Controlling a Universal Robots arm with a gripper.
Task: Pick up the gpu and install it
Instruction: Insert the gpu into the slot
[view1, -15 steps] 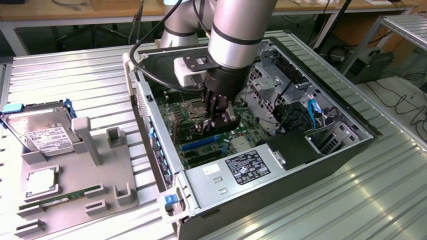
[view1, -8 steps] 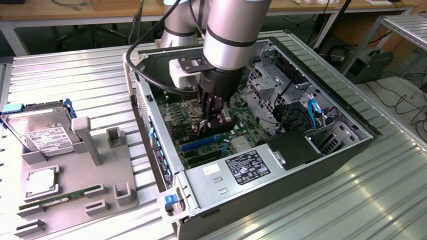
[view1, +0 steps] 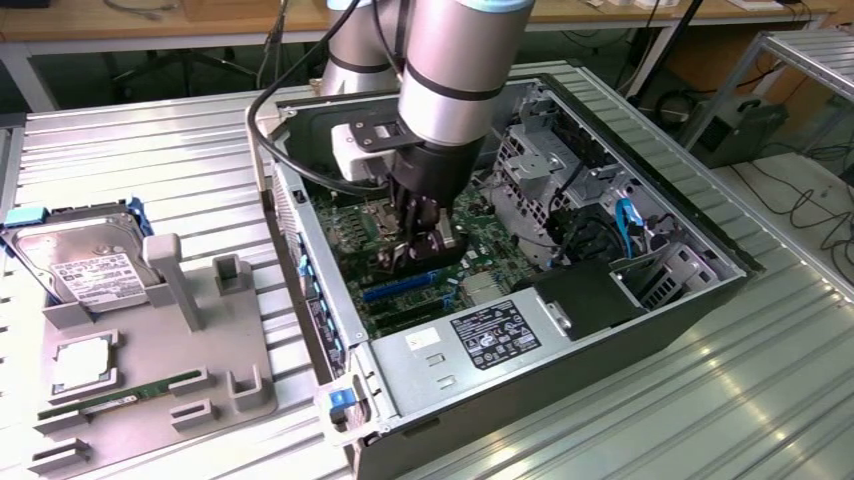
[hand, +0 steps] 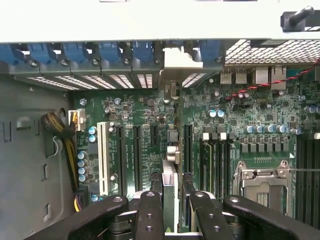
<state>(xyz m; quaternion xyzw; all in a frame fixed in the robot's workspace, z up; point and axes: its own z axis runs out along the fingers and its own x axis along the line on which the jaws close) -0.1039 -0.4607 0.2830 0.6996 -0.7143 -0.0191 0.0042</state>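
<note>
My gripper (view1: 418, 252) reaches down into the open computer case (view1: 694, 300), just above the motherboard's blue slots (view1: 400, 287). In the wrist view the gripper (hand: 172, 202) is shut on the gpu (hand: 170, 167). The gpu is a thin card seen edge-on, running from between the black fingers (hand: 149, 212) toward the case's rear wall. Its silver bracket (hand: 181, 61) sits at the row of blue slot covers (hand: 107, 52). The card hangs over the black expansion slots (hand: 187, 145) on the green motherboard (hand: 140, 107). Whether it touches a slot is hidden.
To the exterior view's left, a grey fixture tray (view1: 247, 375) holds a silver hard drive (view1: 87, 268), a processor (view1: 83, 365) and a green memory stick (view1: 123, 393). Inside the case are the power supply (view1: 487, 335), drive cages (view1: 541, 165), cables and the empty processor socket (hand: 262, 182).
</note>
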